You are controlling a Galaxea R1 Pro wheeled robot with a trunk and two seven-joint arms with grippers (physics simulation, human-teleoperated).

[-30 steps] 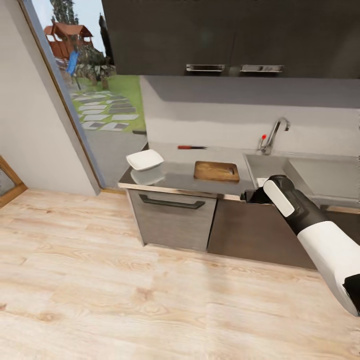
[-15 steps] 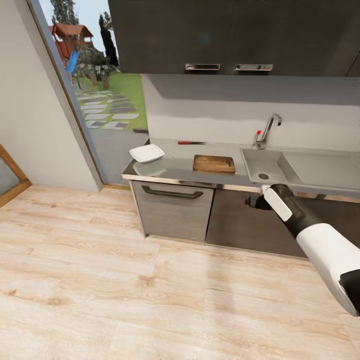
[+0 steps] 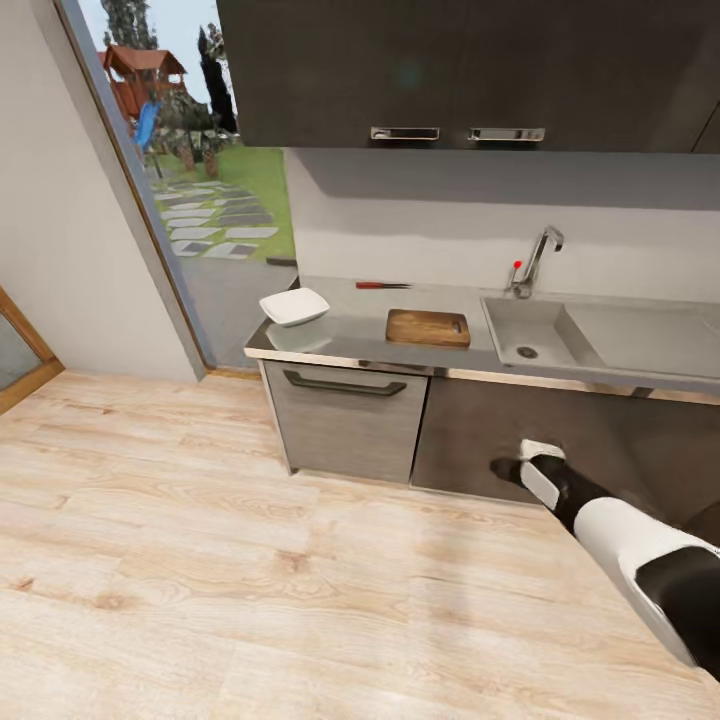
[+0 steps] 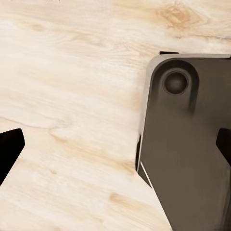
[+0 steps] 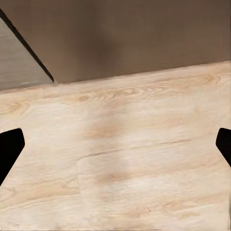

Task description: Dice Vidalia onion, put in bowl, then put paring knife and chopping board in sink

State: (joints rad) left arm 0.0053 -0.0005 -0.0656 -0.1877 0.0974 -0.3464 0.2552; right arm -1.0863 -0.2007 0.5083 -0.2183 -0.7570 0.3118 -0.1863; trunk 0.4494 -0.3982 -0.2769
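The grey steel countertop carries the white bowl at its left end and the brown chopping board in the middle. Behind the board, by the wall, lies the red-handled paring knife. To the right is the sink, with its drain visible; the Vidalia onion is out of view. My right gripper hangs low in front of the cabinet fronts, well below the counter. In its wrist view the right gripper is open over the floor. My left gripper is open too, over floor and my dark base.
A chrome tap with a red knob stands behind the sink, and the drainboard runs to the right. Dark wall cabinets hang above. A glass door is to the left. Light wood floor lies before the cabinets.
My right arm has dropped from counter height down to the front of the lower cabinets. The view first shifted slightly as the camera moved, then held still.
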